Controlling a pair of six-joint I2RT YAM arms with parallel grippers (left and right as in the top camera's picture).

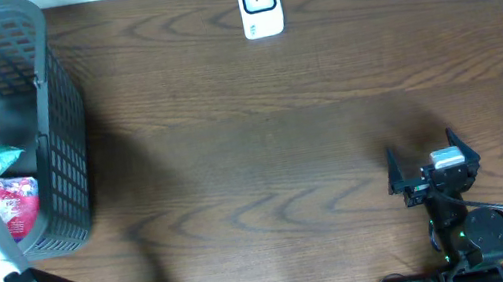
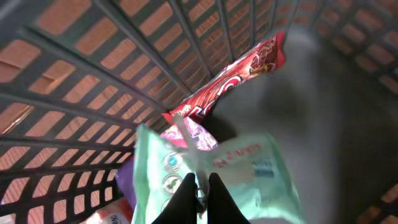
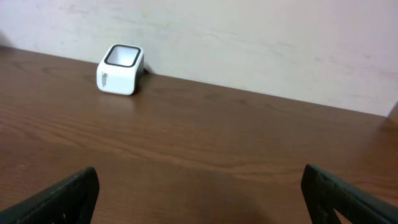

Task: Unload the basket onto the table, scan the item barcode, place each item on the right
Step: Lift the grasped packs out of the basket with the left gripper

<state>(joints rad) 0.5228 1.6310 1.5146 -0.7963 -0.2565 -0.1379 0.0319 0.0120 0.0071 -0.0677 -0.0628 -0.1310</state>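
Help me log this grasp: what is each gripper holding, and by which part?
Left gripper: shut on the pale green plastic packet, pinching crinkled film near its middle. Right gripper: open, empty.

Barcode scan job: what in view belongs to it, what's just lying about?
Belongs: left gripper, shut on the mint-green packet; white scanner.
Lying about: red packet; pink packet; grey basket; right gripper, open, holding nothing.
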